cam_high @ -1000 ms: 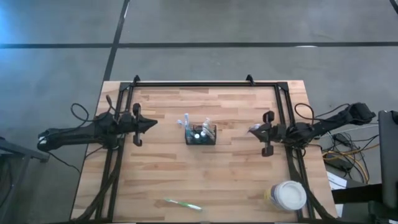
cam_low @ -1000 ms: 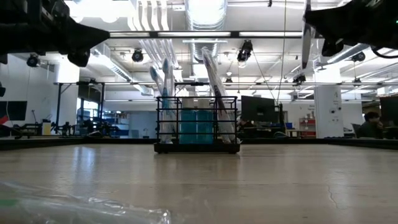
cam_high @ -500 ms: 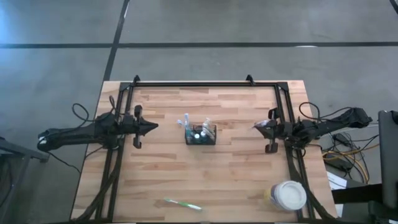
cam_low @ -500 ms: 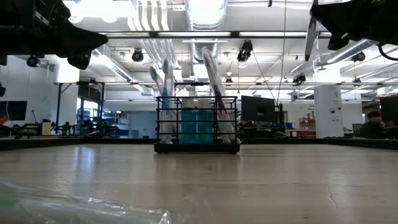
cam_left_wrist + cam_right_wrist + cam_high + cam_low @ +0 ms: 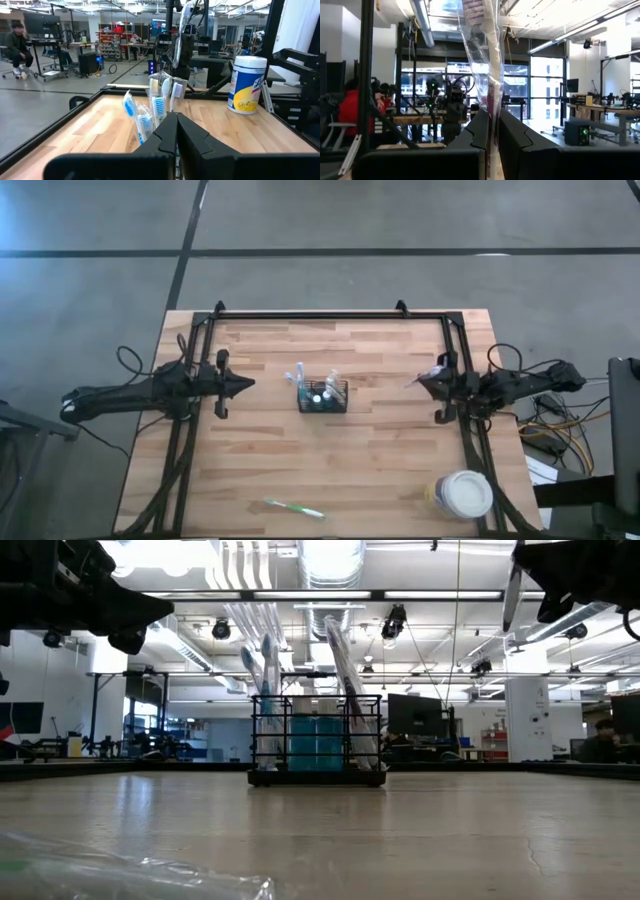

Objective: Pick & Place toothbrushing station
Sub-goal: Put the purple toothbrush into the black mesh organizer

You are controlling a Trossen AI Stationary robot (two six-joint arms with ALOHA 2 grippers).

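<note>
Wooden table (image 5: 380, 470): right gripper (image 5: 428, 383) pinches a wrapped toothbrush (image 5: 487, 75) upright; the mesh caddy (image 5: 323, 396) sits left of it, midway toward the shut, empty left gripper (image 5: 246, 383).

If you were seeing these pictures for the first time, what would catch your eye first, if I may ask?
First, the small black wire-mesh caddy standing mid-table, with wrapped blue-bristled toothbrushes and white-capped tubes sticking up from it. Next, the right gripper over the table's right edge, shut on a pink-and-white toothbrush in clear wrap. A green toothbrush lies alone near the front edge, and a large white-lidded wipes canister stands at the front right corner.
</note>
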